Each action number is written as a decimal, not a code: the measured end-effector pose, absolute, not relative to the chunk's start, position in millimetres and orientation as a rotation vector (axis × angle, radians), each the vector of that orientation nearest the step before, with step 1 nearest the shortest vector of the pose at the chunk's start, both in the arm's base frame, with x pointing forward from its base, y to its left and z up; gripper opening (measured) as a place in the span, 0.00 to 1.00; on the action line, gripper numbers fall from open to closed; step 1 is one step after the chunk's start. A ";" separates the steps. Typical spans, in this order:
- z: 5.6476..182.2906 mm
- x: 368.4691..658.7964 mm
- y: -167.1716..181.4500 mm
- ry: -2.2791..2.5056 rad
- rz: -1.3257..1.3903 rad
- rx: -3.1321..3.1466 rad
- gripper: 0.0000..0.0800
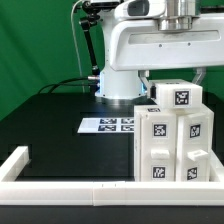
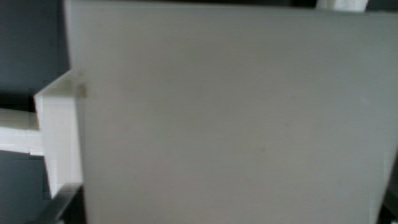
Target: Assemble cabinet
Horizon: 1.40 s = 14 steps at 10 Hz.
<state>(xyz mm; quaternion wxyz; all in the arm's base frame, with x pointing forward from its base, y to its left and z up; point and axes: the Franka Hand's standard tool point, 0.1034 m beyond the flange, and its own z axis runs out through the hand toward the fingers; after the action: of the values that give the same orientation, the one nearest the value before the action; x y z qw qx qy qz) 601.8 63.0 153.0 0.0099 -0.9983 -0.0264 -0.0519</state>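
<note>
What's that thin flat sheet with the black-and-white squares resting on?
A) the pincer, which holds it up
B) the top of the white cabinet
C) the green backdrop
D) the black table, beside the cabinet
D: the marker board lies flat on the black table, to the exterior view's left of the cabinet.

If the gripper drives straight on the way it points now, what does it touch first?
Most likely the cabinet: its top lies just below the white block that the gripper most likely holds, whose plain face fills almost the whole wrist view. The fingers show in neither view, so I cannot tell the exact contact spot.
</note>
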 end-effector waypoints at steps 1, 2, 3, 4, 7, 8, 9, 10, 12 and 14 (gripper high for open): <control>153.0 601.6 63.7 0.029 -0.164 -3.110 0.70; 152.4 600.0 65.7 0.272 -0.182 -3.085 0.70; 152.1 599.3 68.1 0.464 -0.185 -3.048 0.70; 152.2 599.4 70.8 0.593 -0.182 -3.015 0.70; 152.2 598.6 80.0 1.098 -0.152 -2.836 0.70; 152.6 598.9 82.0 1.193 -0.151 -2.793 0.70; 152.6 599.1 81.8 1.239 -0.146 -2.767 0.70; 152.8 599.5 82.2 1.345 -0.140 -2.709 0.70; 152.8 599.7 82.3 1.448 -0.134 -2.651 0.70; 153.2 599.9 83.9 1.646 -0.114 -2.513 0.70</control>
<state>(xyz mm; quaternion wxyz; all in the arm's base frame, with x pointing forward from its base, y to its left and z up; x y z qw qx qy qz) 599.9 83.9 153.2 0.0675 -0.8341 0.5462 -0.0378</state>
